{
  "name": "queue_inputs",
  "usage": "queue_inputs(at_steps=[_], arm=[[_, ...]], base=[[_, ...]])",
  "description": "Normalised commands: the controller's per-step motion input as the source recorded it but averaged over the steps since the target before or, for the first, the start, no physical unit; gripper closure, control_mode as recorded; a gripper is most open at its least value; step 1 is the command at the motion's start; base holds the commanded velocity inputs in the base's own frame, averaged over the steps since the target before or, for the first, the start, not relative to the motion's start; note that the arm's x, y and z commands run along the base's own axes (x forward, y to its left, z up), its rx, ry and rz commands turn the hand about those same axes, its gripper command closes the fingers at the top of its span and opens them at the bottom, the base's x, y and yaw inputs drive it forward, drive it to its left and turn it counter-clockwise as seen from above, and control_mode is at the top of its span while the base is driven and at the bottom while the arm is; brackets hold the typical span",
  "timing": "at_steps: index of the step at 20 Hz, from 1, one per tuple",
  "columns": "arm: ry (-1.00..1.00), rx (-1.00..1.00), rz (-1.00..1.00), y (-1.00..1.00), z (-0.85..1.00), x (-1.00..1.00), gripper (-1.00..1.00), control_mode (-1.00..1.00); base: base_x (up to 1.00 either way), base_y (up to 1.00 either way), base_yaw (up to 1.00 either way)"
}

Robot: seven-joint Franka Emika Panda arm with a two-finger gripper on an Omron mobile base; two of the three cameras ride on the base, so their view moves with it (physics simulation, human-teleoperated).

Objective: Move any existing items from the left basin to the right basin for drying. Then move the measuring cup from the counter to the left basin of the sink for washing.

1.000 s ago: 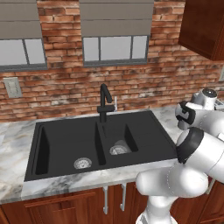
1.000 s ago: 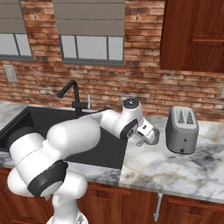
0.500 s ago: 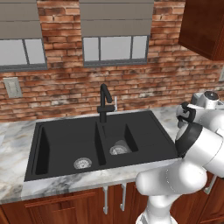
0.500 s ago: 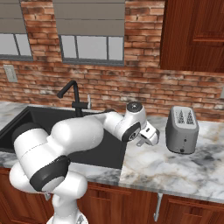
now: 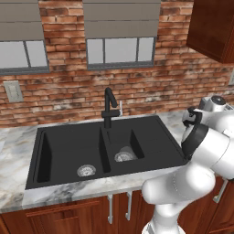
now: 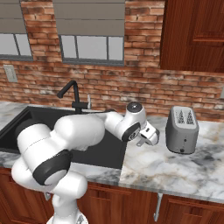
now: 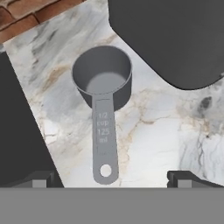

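A grey measuring cup [image 7: 103,81] lies on the marble counter [image 7: 153,144] right of the sink, its long handle [image 7: 105,144] pointing back between my fingertips. My gripper [image 7: 111,179] hovers above it, open, the two dark tips wide apart on either side of the handle's end and holding nothing. From the right base view the gripper [image 6: 151,138] hangs over the counter between sink and toaster. The left basin [image 5: 68,151] shows just its drain [image 5: 86,170]. In the right basin [image 5: 137,146] a pale round shape [image 5: 124,156] sits on the floor.
A silver toaster [image 6: 181,129] stands on the counter right of the hand, seen as a dark block [image 7: 175,39] from above. The black faucet [image 5: 109,107] rises behind the sink's divider. The sink's dark edge [image 7: 17,131] runs close beside the cup.
The arm has shifted a little to the right and lower over the counter. The gripper has stayed open.
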Motion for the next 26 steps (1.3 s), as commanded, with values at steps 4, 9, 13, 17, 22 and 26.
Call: queue_inputs(at_steps=[4, 9, 13, 17, 22, 26], arm=[[0.0, 0.0, 0.0, 0.0, -0.12, 0.0, -1.0, -1.0], [0.01, 0.0, 0.0, 0.0, -0.13, 0.02, -1.0, -1.0], [0.02, 0.0, 0.0, 0.0, -0.14, 0.08, -1.0, -1.0], [0.03, 0.0, 0.0, 0.0, -0.14, 0.08, -1.0, -1.0], [0.03, 0.0, 0.0, 0.0, -0.12, 0.08, -1.0, -1.0], [0.02, 0.0, 0.0, 0.0, -0.11, 0.08, -1.0, -1.0]], base=[[0.0, 0.0, 0.0], [0.0, 0.0, 0.0], [0.0, 0.0, 0.0], [0.0, 0.0, 0.0], [0.0, 0.0, 0.0], [0.0, 0.0, 0.0]])
